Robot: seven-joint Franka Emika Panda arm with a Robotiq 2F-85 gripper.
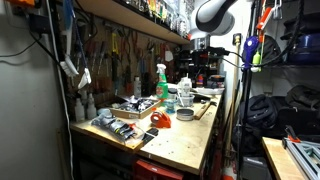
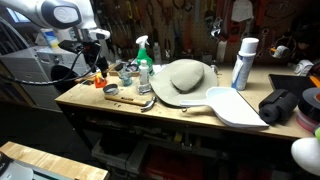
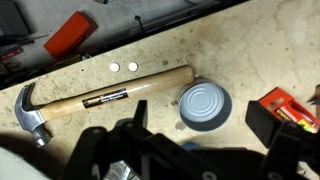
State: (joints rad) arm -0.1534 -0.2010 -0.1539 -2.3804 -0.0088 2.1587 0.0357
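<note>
We saw the gripper (image 3: 208, 150) hanging above the bench (image 3: 250, 45). It was over the hammer (image 3: 105, 98) and the round tin (image 3: 204, 105), which lay just beside the end of the wooden handle. We thought this was the reaching step. Its fingers stood wide apart and held nothing. To grab the tin, it would need to go straight down, then squeeze.

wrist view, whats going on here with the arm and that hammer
The robot arm's gripper hangs above a cluttered workbench and holds nothing; its jaws look open. Below it in the wrist view lie a wooden-handled hammer and a round metal tin, the tin close by the end of the handle. The gripper touches neither of them.
</note>
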